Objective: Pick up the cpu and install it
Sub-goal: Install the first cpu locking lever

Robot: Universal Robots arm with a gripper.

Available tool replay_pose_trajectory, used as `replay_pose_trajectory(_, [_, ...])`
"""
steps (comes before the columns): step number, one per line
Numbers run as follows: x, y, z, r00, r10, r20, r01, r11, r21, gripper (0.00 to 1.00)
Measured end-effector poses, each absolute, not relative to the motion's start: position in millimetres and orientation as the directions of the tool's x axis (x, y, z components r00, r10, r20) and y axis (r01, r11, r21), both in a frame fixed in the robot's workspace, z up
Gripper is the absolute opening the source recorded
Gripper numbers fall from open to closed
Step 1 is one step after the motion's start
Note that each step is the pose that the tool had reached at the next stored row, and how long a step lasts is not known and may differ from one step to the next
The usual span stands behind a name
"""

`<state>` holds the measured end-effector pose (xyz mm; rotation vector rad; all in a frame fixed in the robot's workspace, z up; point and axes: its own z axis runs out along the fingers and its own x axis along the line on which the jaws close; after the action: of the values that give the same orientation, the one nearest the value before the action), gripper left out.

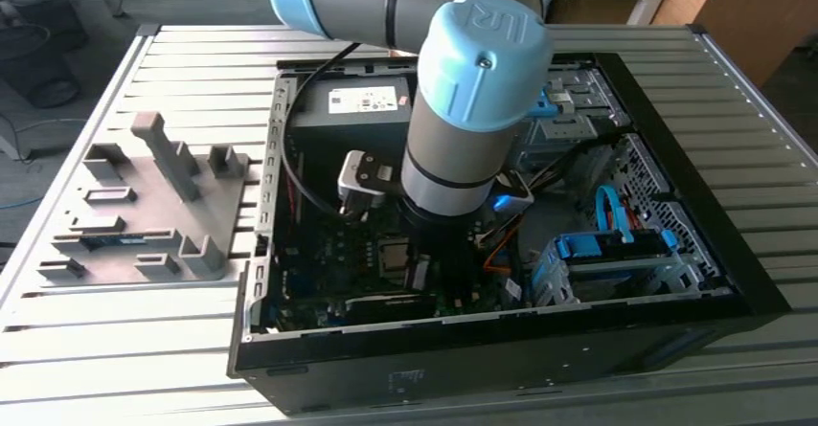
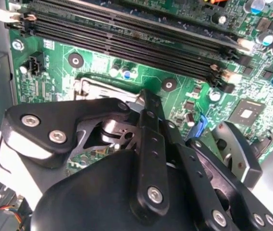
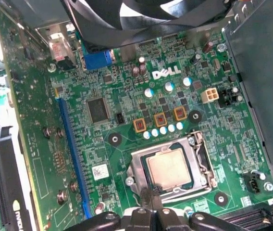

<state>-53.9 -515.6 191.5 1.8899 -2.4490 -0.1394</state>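
The cpu (image 3: 170, 168), a small square chip with a dull silver top, lies flat inside its metal socket frame (image 3: 137, 166) on the green motherboard (image 3: 127, 96). In the exterior view the cpu (image 1: 391, 251) shows as a pale square just beside the arm's wrist (image 1: 450, 191), deep in the open PC case (image 1: 715, 282). My gripper (image 3: 151, 199) hangs over the socket's edge with its two black fingers together and nothing between them. In the second wrist view my gripper (image 2: 144, 98) points at the socket frame (image 2: 91, 86).
A black fan (image 3: 141, 14) overhangs the board near the socket. Empty black memory slots (image 2: 127, 38) run along one side. The grey power-supply box (image 1: 364, 100) fills the case's far end, and blue drive brackets (image 1: 614, 244) stand at the exterior view's right. A grey parts fixture (image 1: 147, 206) sits outside.
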Motion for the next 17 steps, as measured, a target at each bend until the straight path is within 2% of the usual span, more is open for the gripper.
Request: replay_pose_trajectory(17, [-40,-516,187,-0.255,-0.967,-0.017,-0.962,0.251,0.111,0.1])
